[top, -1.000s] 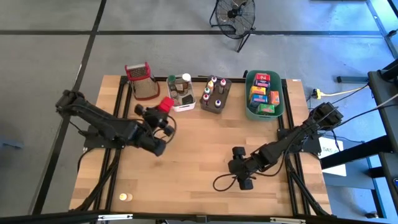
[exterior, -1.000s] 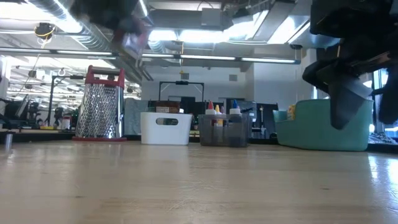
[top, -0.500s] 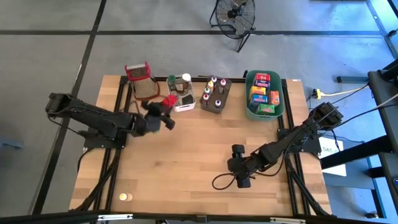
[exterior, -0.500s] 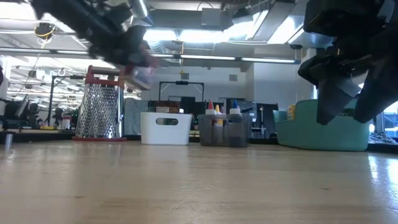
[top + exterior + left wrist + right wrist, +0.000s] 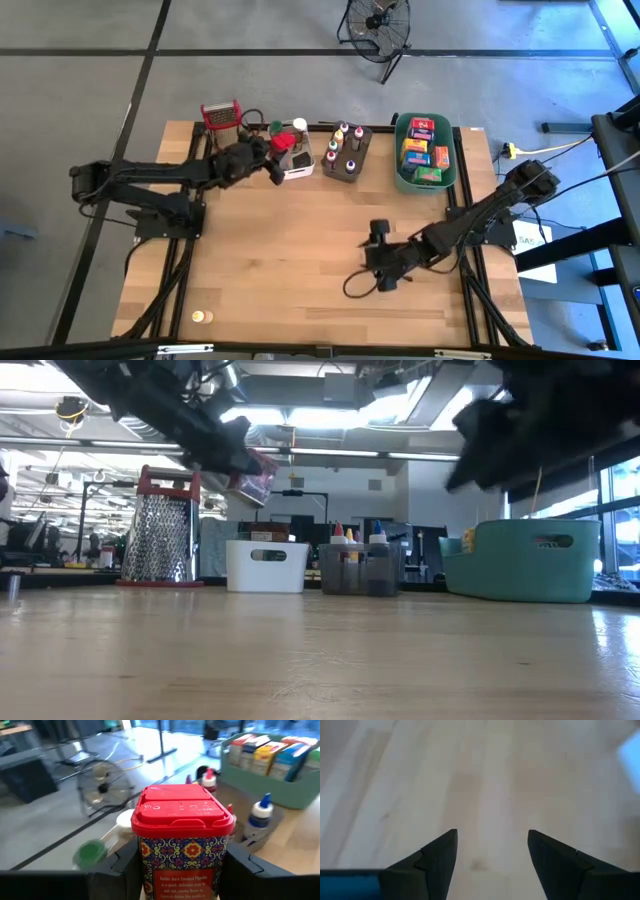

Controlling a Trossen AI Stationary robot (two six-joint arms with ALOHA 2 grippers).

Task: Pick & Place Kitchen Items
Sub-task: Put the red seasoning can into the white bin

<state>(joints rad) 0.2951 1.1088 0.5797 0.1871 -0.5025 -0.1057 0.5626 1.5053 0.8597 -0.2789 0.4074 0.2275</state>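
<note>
Above the white plastic tub [image 5: 293,160], left gripper [image 5: 276,152] is clamping a red-capped patterned paprika tin [image 5: 182,840] — right gripper [image 5: 381,262] hanging parted, empty, over bare wood.

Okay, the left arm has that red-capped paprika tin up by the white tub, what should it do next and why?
Probably lower it into the white tub. The left gripper is shut on the paprika tin and hangs in the air right at the tub, so only a short descent seems left before release.
</note>
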